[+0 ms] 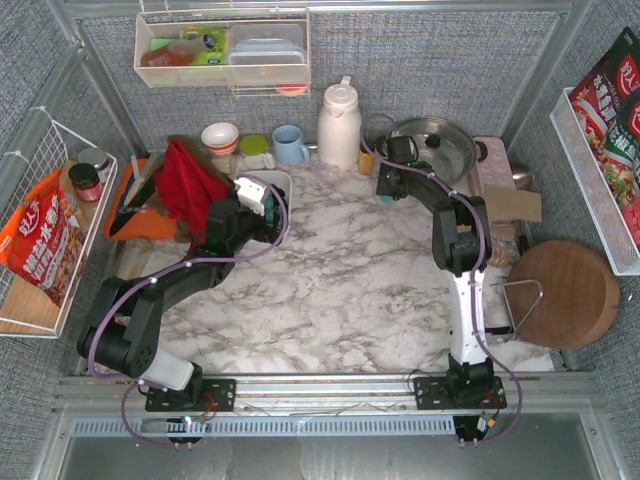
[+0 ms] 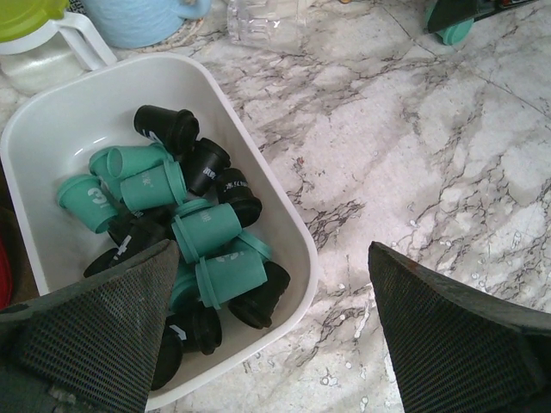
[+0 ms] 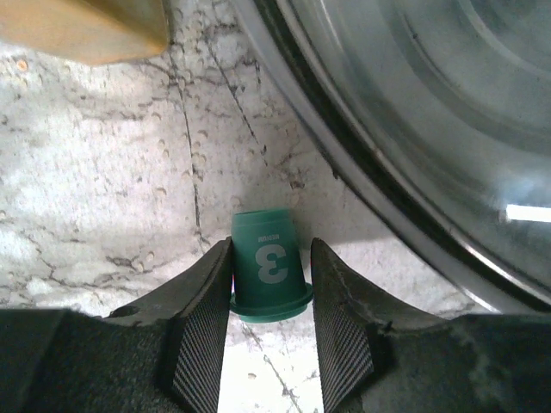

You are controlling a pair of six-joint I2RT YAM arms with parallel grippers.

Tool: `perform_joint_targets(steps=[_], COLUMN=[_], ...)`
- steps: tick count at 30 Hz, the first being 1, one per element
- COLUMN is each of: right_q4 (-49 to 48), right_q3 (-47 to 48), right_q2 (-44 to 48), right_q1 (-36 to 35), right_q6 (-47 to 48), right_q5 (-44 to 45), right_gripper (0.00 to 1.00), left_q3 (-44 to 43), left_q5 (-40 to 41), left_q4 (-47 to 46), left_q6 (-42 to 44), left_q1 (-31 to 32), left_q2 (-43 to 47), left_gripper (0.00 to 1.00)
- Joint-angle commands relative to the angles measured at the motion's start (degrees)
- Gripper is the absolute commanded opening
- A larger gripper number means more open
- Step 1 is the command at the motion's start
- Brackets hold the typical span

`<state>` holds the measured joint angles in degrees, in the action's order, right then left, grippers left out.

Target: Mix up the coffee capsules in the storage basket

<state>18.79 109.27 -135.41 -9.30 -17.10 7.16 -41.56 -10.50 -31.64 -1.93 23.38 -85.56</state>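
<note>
Though unclear overhead, right fingers (image 3: 202, 335) pinch teal capsule (image 3: 269, 267).

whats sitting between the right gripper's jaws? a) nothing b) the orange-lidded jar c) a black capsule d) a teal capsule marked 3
D: the right wrist view shows a teal capsule printed with a 3 between the jaws of the right gripper, which touch its rim on both sides.

I read a white 3 on the teal capsule (image 3: 269, 267) at far right. A second teal capsule (image 2: 89, 200) in the white basket (image 2: 77, 120) also shows 3. The red bag (image 1: 45, 245) at left carries Chinese print, too small to read.
</note>
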Motion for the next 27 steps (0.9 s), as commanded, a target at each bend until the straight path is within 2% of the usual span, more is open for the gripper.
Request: perform_joint_targets(steps=[1, 11, 17, 20, 27], right_q4=[-0.85, -9.11, -22.6, -28.89, -38.16], right_q3=[-2.19, -17.48, -33.95, -40.32, -50.77], right_q2=[2.66, 18.03, 32.03, 37.63, 46.69], right_q1=[-0.4, -4.72, -10.28, -13.14, -18.34], right_q6=[0.76, 3.46, 0.11, -2.76, -7.77], right_q5=[-1.57, -4.53, -10.85, -14.79, -19.0], right_gripper=[0.34, 0.27, 0.27, 0.27, 0.27], left_q3=[0.48, 3.03, 3.83, 5.21, 10.47], left_q5=[-1.5, -7.39, -10.84, -11.72, -17.82], left_q4=[-3.03, -9.77, -16.99, -23.61, -46.65], left_q6=[0.31, 5.09, 13.5, 16.87, 16.04], left_q1=[0.0, 2.15, 7.06, 9.18, 10.65], left_q2=[0.99, 2.63, -0.04, -1.71, -6.11], left_gripper=[0.99, 0.99, 0.99, 0.99, 0.99])
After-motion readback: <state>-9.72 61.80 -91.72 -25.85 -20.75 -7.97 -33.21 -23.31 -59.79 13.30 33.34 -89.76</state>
